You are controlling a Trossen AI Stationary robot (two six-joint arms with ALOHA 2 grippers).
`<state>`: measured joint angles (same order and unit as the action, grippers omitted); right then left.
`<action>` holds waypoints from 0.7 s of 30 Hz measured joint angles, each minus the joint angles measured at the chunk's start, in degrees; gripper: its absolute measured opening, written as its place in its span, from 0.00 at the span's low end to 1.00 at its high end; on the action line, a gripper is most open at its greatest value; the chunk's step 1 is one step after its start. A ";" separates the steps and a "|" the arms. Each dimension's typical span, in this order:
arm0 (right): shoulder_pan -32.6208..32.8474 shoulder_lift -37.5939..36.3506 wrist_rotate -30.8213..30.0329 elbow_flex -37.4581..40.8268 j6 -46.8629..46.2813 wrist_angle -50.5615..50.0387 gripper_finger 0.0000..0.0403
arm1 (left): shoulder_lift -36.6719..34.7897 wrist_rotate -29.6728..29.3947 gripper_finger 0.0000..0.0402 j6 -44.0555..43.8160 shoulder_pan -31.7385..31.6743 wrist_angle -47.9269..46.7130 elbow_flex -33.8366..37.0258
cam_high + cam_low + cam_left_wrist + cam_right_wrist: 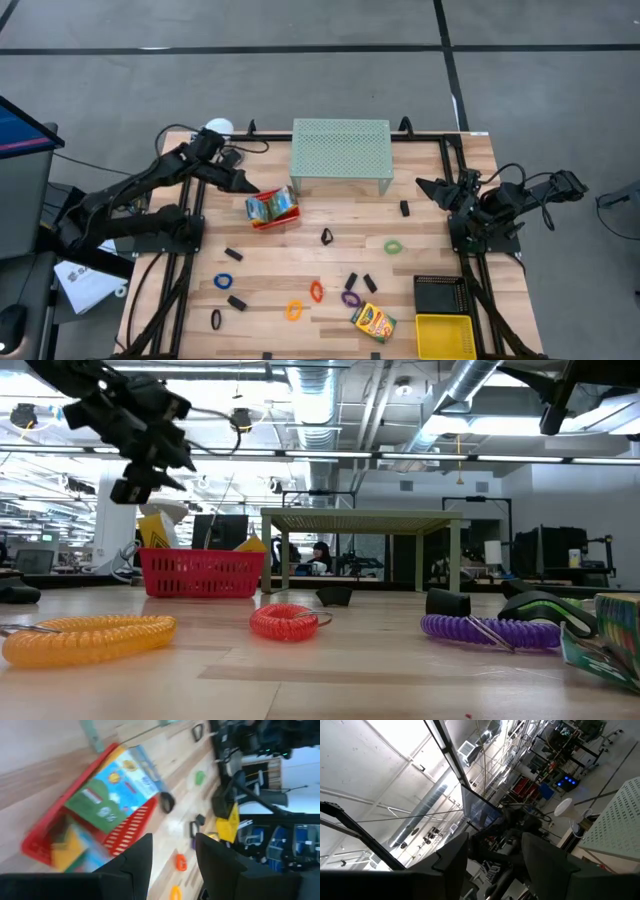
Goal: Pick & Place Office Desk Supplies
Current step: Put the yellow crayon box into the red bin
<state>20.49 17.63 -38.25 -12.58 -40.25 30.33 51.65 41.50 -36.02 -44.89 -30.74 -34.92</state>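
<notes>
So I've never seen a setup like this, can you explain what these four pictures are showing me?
It is a robot with two dark arms at a wooden table. One picture looks straight down, one looks level across the tabletop, and two come from cameras on the wrists. The left hand hangs open above a red tray that holds a green card pack. It holds nothing. The right hand waits, open and empty, at the table's far right edge, its camera aimed up at the ceiling. Scattered on the wood are coloured elastic loops, small black clips and a crayon box. A mint-green mesh shelf stands at the back.
</notes>
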 joint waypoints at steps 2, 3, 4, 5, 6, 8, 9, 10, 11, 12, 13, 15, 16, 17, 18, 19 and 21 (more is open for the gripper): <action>0.00 0.00 -0.61 0.00 0.00 -0.29 0.45 | -1.82 0.04 0.35 -0.85 0.91 1.10 0.00; 0.00 0.00 -0.84 0.00 0.03 -0.62 0.45 | -2.52 0.02 0.34 -1.56 1.39 2.17 0.00; 0.00 0.00 -0.95 -0.01 0.05 -0.88 0.45 | -3.17 0.04 0.34 -2.11 1.83 3.36 0.00; 0.00 0.00 -1.08 -0.01 0.02 -1.04 0.45 | -3.72 0.04 0.33 -2.77 2.35 4.81 0.00; 0.00 0.00 -1.07 -0.02 -0.07 -1.23 0.45 | -4.08 0.00 0.33 -3.40 2.82 6.45 -0.02; 0.00 0.00 -1.04 0.00 -0.21 -1.57 0.45 | -4.40 -1.07 0.33 -4.85 4.21 9.09 -0.02; 0.00 0.00 -1.06 0.00 -0.24 -1.60 0.45 | -4.40 -1.61 0.33 -5.03 5.10 10.55 -0.02; 0.00 0.00 -1.04 -0.02 -0.26 -1.60 0.45 | -4.38 -2.17 0.33 -5.35 6.09 12.00 -0.02; 0.00 0.00 -1.04 -0.01 -0.26 -1.58 0.45 | -4.37 -2.64 0.33 -5.91 7.13 13.34 -0.02; 0.00 0.00 -1.05 0.00 -0.26 -1.60 0.45 | -4.21 -3.14 0.33 -6.38 8.19 14.73 -0.02; 0.00 -0.02 -1.06 0.00 -0.26 -1.56 0.45 | -3.96 -3.80 0.33 -6.96 9.50 16.36 -0.02; 0.00 -0.02 -1.06 0.00 -0.26 -1.40 0.45 | -3.35 -5.02 0.33 -8.75 12.49 19.38 -0.02; 0.00 -0.02 -1.04 0.00 -0.26 -1.38 0.45 | -2.84 -5.38 0.33 -9.69 14.39 21.47 -0.02; 0.00 -0.02 -1.05 0.00 -0.28 -1.39 0.45 | -2.22 -5.77 0.33 -11.01 16.34 23.22 -0.04; 0.00 -0.02 -1.06 0.00 -0.28 -1.36 0.45 | -1.55 -6.29 0.33 -12.49 18.45 25.05 -0.04; 0.00 -0.02 -1.05 0.00 -0.28 -1.34 0.45 | -0.73 -7.04 0.32 -14.06 20.78 27.26 -0.04; 0.00 -0.02 -1.04 -0.01 -0.38 -1.16 0.45 | 0.91 -8.82 0.32 -17.66 25.94 31.47 -0.04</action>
<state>20.49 17.61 -39.29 -12.59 -40.63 29.17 52.56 32.68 -53.68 -18.95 0.73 -34.96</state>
